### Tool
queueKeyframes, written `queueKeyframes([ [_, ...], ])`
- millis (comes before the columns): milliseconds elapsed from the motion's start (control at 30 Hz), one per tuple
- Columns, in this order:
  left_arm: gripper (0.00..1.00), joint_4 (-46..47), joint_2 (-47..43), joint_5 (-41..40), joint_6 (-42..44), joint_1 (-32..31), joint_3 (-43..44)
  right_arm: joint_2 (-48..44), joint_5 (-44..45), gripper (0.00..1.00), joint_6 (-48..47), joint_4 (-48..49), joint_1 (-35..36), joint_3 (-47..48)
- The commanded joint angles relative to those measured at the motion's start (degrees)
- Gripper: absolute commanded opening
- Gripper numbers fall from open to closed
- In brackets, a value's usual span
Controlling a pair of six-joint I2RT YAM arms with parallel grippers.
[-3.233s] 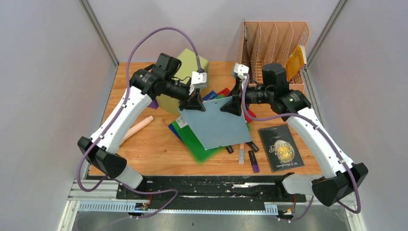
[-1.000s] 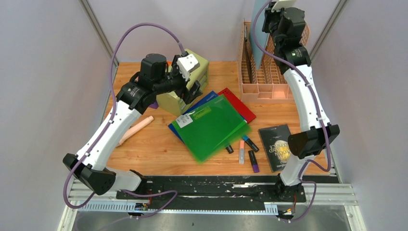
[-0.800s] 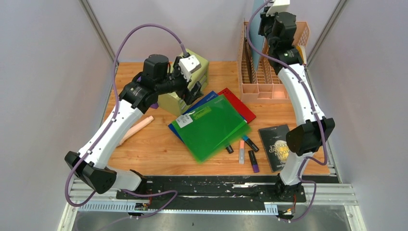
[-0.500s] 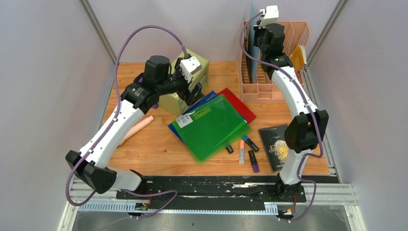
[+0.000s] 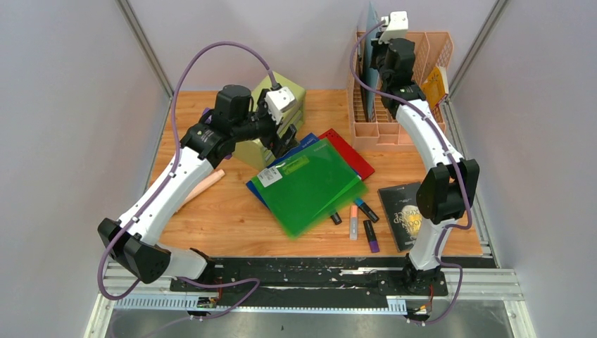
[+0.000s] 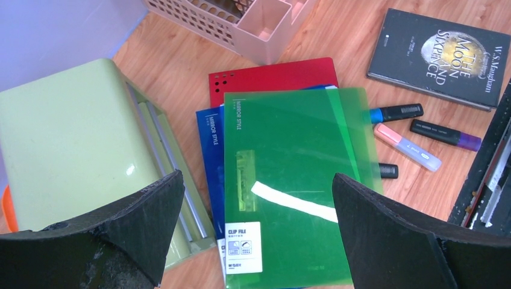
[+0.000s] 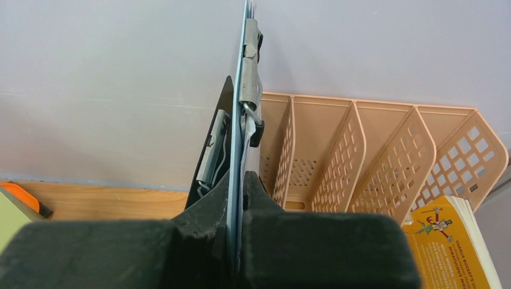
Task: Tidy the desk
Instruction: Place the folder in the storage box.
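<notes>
The desk [image 5: 225,225] is orange-brown wood. My right gripper [image 5: 376,69] [image 7: 240,180] is shut on a grey-blue clip file [image 5: 370,39] [image 7: 241,114], held upright and edge-on at the left end of the peach file rack [image 5: 394,116] [image 7: 361,150]. A black clipboard [image 7: 208,150] stands just left of the file. My left gripper [image 5: 285,139] [image 6: 256,177] hangs open over a stack of folders with nothing between its fingers. The stack has a green clip file [image 5: 310,186] [image 6: 289,180] on top, over a blue one [image 6: 208,150] and a red one [image 6: 271,75].
An olive-green drawer chest [image 5: 250,149] [image 6: 72,138] sits left of the stack. Several highlighters [image 5: 354,222] [image 6: 407,147] and a black book [image 5: 410,215] [image 6: 446,57] lie at the front right. A yellow book [image 5: 433,88] [image 7: 446,241] stands in the rack. A peach stick [image 5: 200,186] lies at the left.
My right arm has swung left and lowered the grey-blue file towards the rack's left end. My left gripper has drifted slightly right over the folders, still open.
</notes>
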Motion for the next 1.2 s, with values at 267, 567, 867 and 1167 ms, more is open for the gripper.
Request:
queueKeyframes([
  [267,1.00,2.73,-1.58,1.44,-0.83,0.06,-0.45,1.74,0.21,0.00,0.20,11.02,0.20,-2.27],
  [567,1.00,2.85,-1.87,1.77,-0.56,0.08,-1.38,2.27,0.25,0.01,-0.39,13.73,0.15,-8.78],
  [867,1.00,2.37,-3.17,1.54,0.54,0.08,-2.04,-0.73,-4.04,0.83,2.61,7.31,0.15,-8.95],
  [1167,1.00,0.57,-5.41,-0.30,1.77,0.06,-3.35,-10.30,-9.51,0.99,4.27,-0.88,0.01,-8.49],
])
